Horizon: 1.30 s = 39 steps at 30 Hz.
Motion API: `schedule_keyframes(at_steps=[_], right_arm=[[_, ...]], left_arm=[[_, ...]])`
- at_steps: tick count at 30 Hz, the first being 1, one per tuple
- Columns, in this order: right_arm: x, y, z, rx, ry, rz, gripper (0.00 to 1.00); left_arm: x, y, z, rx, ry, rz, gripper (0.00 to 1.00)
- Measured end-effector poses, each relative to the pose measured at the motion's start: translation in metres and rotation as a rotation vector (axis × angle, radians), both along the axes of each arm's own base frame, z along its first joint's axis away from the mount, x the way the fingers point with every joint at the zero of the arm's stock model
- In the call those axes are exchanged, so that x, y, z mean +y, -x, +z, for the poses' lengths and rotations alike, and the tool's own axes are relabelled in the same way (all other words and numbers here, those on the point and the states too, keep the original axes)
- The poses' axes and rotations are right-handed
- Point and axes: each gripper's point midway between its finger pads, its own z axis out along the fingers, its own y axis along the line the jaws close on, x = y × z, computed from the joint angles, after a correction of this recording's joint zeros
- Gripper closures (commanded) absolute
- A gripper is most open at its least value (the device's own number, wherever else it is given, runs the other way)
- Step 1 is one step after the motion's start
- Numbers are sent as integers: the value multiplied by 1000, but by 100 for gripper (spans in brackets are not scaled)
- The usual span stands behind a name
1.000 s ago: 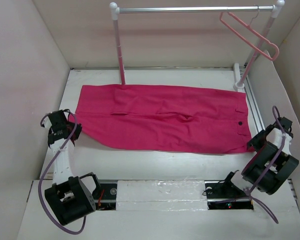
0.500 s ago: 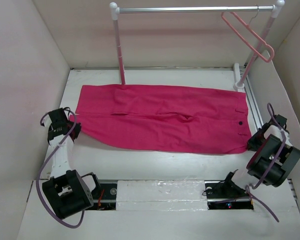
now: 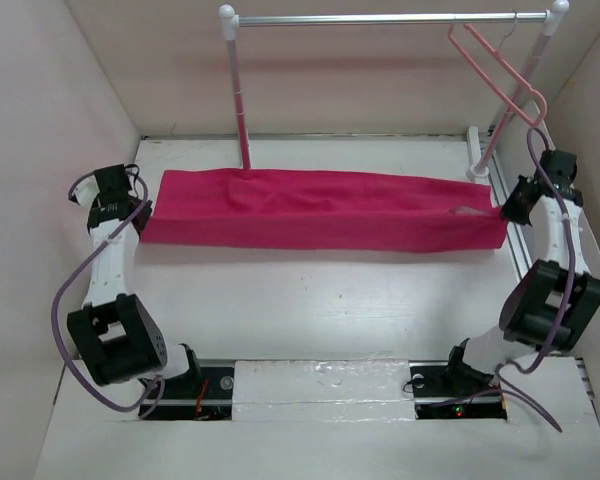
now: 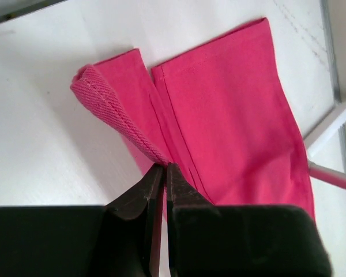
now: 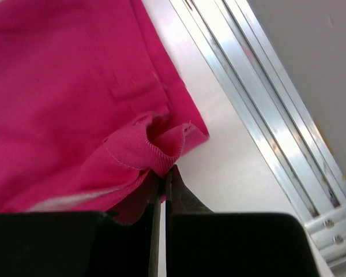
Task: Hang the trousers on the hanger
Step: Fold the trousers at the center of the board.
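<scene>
White table (image 3: pixel 310 320) before the clothes rail (image 3: pixel 380 18) holds the trousers (image 3: pixel 320 210); left gripper (image 4: pixel 163 171) pinches one of their cuffs, right gripper (image 5: pixel 162 173) the waistband; hanger (image 3: pixel 492 78) hangs from the rail.

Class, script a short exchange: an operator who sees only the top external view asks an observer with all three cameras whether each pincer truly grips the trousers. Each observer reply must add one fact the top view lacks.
Operator: From above I can't judge the left end. Is it gripped?
Observer: Yes. The left pincer is shut on a curled hem edge of the trousers.
Operator: And the right end?
Observer: The right pincer is shut on a bunched, stitched fold, beside the metal track.
Operator: One leg or both at the left?
Observer: Two hemmed leg ends lie side by side. Only the edge of the one on the left of the left wrist view curls up into the jaws.
</scene>
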Motion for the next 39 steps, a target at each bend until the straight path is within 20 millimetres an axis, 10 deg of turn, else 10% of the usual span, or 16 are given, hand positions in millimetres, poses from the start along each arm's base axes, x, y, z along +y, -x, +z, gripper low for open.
schedule_keyframes(at_steps=[5,11,17,18,19,20,23,28,33,39], right_arm=[[-11,-73,9,-45,5,54,100],[-23,-139,-23,-35,-41,94,100],[-26,-169,-61,-28,-98,102,100],[-25,-171,-64,-32,-106,99,94],[-25,-174,-65,-39,-112,96,85],[-25,-176,-65,-48,-116,94,57],[-30,-184,-58,-87,-94,88,27],[-31,-182,-46,-134,-72,92,20],[-12,-138,-42,-142,-103,108,20],[-6,-80,-51,-136,-143,81,12]], left_arm=[[-4,-41,-10,40,-34,-27,100],[-10,-147,-18,46,-68,-91,100],[-18,-212,-43,88,-132,-144,100],[-18,-219,-44,89,-137,-148,100],[-18,-223,-45,90,-142,-157,78],[-17,-225,-46,94,-153,-171,69],[-6,-228,-36,92,-191,-173,45],[10,-223,-13,59,-246,-166,29],[0,-148,-23,114,-204,-181,31],[-29,-53,-82,217,-65,-228,32]])
